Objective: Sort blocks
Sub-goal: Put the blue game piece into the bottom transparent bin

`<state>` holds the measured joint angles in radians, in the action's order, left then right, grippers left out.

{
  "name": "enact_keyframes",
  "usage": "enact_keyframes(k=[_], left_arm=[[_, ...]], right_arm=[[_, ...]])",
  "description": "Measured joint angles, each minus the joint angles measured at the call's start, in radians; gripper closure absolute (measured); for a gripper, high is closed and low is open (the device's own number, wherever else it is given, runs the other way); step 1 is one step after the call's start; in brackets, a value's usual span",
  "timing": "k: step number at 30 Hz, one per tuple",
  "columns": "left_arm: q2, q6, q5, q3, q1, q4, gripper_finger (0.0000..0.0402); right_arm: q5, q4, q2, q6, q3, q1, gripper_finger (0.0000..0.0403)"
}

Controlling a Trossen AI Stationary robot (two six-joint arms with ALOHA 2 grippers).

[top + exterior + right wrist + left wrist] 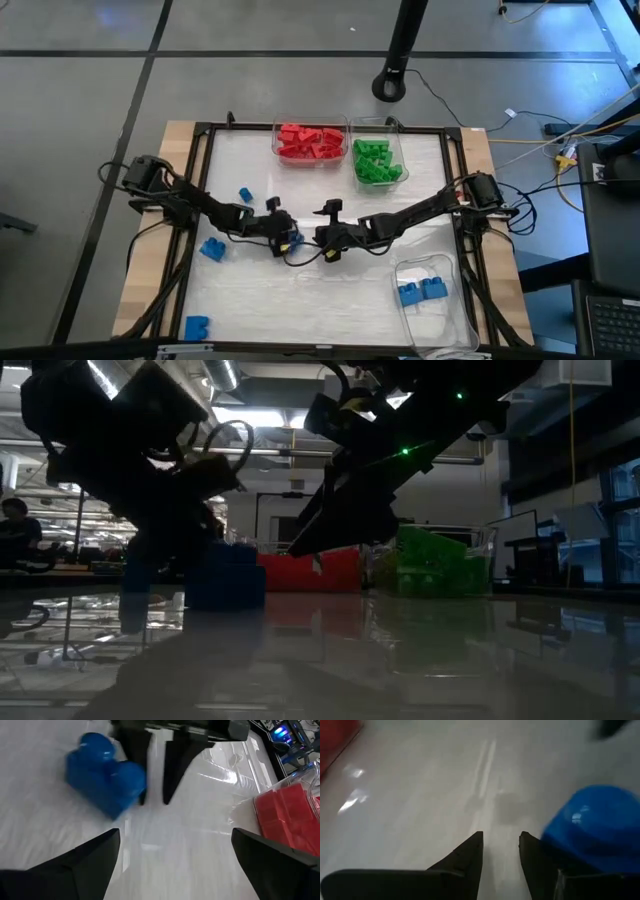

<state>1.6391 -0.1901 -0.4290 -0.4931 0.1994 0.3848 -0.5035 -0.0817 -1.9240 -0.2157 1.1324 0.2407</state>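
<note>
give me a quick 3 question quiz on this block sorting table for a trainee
1. True or false: the bin of red blocks sits beside the bin of green blocks.
2. Which tool has its fingers spread wide? A) left tool B) right tool
3. Fill in: the bin nearest the right arm holds ___ blocks.

Key: 1 true. 2 B; the left tool's fingers stand close together with nothing between them, right beside a blue block. 3 blue.
</note>
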Motion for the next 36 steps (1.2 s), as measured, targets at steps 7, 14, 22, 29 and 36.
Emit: enact_keyframes(k=[7, 14, 22, 29, 36], left_arm=[[0.029, 0.107, 0.094, -0.002, 0.029, 0.153, 0.0285], [-0.139, 0.007, 0.088, -0.015, 0.060, -0.207, 0.0285], [-0.259, -0.176, 0.084, 0.018, 0.192, -0.368, 0.0285], [-0.260, -0.285, -0.010, 0.080, 0.280, -0.309, 0.0285], [-0.260, -0.279, -0.035, 0.108, 0.297, -0.246, 0.0285]], right_arm=[[0.110, -0.061, 0.000, -0.007, 0.000, 0.000, 0.0022], [0.281, -0.100, 0.000, -0.048, 0.000, 0.002, 0.0022], [0.335, -0.271, -0.073, -0.047, 0.000, 0.001, 0.0022], [0.259, -0.359, -0.135, -0.045, 0.000, 0.001, 0.0022], [0.279, -0.397, -0.179, -0.043, 0.001, 0.001, 0.0022]])
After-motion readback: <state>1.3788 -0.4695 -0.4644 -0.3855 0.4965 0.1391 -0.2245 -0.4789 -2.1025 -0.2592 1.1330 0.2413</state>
